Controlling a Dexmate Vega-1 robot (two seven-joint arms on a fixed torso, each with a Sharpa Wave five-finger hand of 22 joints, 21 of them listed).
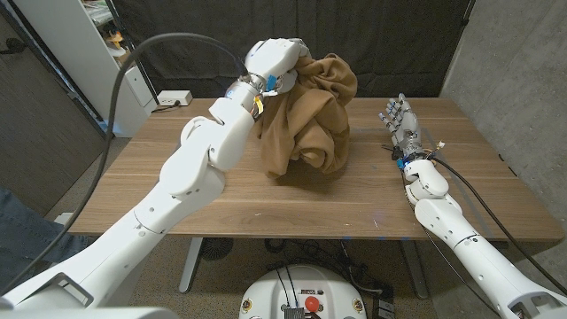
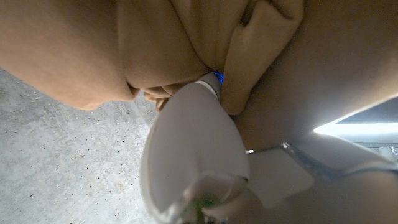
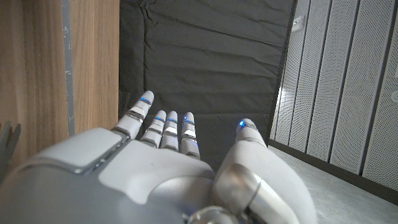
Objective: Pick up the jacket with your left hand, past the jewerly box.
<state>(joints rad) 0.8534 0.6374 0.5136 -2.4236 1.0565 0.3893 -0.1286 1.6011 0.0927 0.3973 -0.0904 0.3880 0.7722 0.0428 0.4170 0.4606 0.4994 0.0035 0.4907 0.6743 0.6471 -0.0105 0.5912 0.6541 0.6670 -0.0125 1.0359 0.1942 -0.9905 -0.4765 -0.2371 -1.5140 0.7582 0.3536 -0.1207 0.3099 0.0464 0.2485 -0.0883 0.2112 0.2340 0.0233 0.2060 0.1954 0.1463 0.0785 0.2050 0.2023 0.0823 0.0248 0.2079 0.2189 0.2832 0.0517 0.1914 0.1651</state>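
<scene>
Left hand (image 1: 273,64), white and raised above the far middle of the brown wooden table (image 1: 177,190), grasps the top of the tan, soft, crumpled fabric jacket (image 1: 310,120); the jacket hangs bunched from that grip, its lower folds on or just above the tabletop. Right hand (image 1: 400,124) stands near the table's right edge with nothing in it, fingers straight and slightly apart. A dark curtain (image 1: 390,44) hangs behind the table, a white cabinet (image 1: 84,53) stands past the far left corner, and a white power strip (image 1: 173,99) lies at that corner.

From the left wrist, the hand (image 2: 193,155) is buried in jacket (image 2: 186,43) folds in front of a grey concrete wall (image 2: 56,162).

From the right wrist, the hand (image 3: 168,162) is spread, fingertips (image 3: 169,121) toward the curtain (image 3: 205,62), beside the table (image 3: 93,62) and below a ribbed grey ceiling (image 3: 348,93).
</scene>
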